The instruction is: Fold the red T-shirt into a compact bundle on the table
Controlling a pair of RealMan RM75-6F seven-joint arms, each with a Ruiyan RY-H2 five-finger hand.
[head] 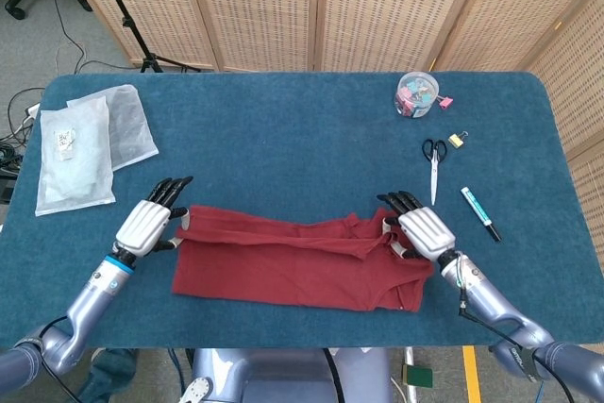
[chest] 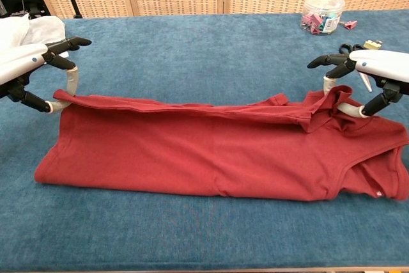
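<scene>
Shirt: a red cotton T-shirt [head: 297,261] is lying as a long band along the near part of the blue felt-covered counter [head: 302,129], its far edge lifted slightly at both ends.
Left hand: the white-and-black left hand [head: 146,226] is pinching the shirt's far left corner between thumb and a finger, other fingers spread.
Right hand: the matching right hand [head: 423,231] is pinching bunched fabric at the far right end in the same way.
Risk, slip: both pinches are looking shallow; if either lets go early, that end may be dropping and skewing the fold.
Risk, bunching: the right end is crumpling already, likely leaving a lumpy, uneven bundle.
Farther right: black-handled scissors [head: 433,165] and a black-capped marker pen [head: 479,212] are lying just beyond the right hand and could be getting nudged.
Farthest: a clear round tub of clips [head: 416,94] and two white plastic bags [head: 87,143] are sitting well apart.
</scene>
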